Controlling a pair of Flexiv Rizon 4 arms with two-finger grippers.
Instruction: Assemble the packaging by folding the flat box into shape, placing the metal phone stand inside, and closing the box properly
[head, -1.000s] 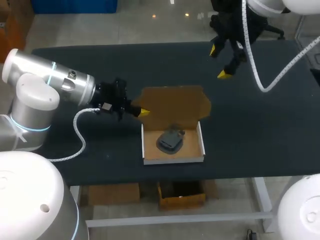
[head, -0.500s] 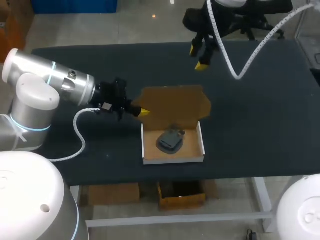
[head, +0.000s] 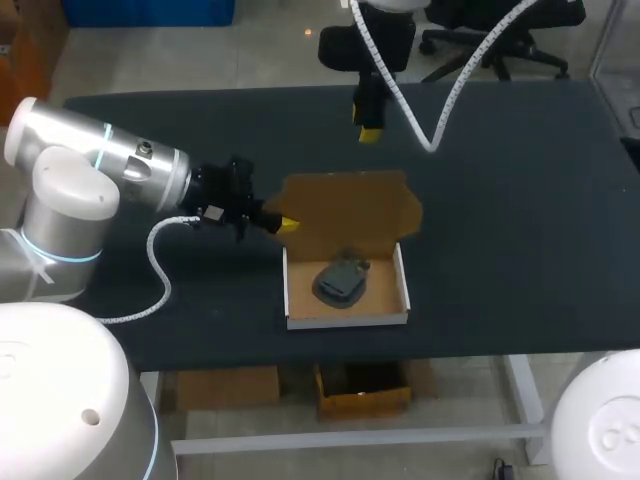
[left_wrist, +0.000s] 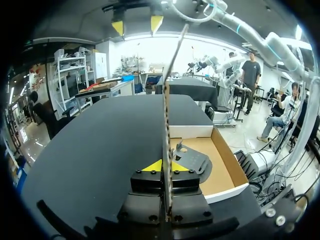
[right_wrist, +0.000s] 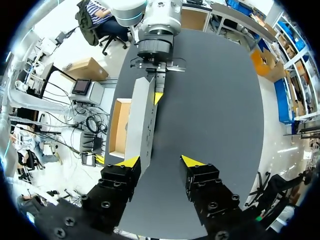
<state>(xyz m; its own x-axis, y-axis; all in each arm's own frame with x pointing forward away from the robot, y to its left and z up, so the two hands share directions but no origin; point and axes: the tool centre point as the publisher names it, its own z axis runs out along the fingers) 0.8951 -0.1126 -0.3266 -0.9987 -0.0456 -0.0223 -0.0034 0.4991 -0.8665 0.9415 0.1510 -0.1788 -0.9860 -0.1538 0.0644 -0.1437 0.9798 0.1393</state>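
Note:
The white box (head: 296, 300) lies near the table's front edge with the dark metal phone stand (head: 340, 282) inside it. Its brown lid (head: 350, 205) stands upright at the back. My left gripper (head: 285, 224) is shut on the lid's left edge. In the left wrist view the lid's thin edge (left_wrist: 167, 100) runs up from between that gripper's (left_wrist: 162, 166) yellow tips, with the stand (left_wrist: 192, 161) beside it. My right gripper (head: 366, 124) hangs above the table behind the lid. In the right wrist view it (right_wrist: 160, 161) is open and holds nothing, with the lid (right_wrist: 142, 117) just ahead of one finger.
The dark table (head: 520, 230) stretches bare to the right of the box and along its far side. My left arm (head: 100, 170) lies over the table's left part. The right arm's white cable (head: 440, 110) hangs above the far edge.
My right arm has swung leftward along the far side to a spot behind the lid, and its fingers have drawn closer together. The left gripper and the box have stayed put.

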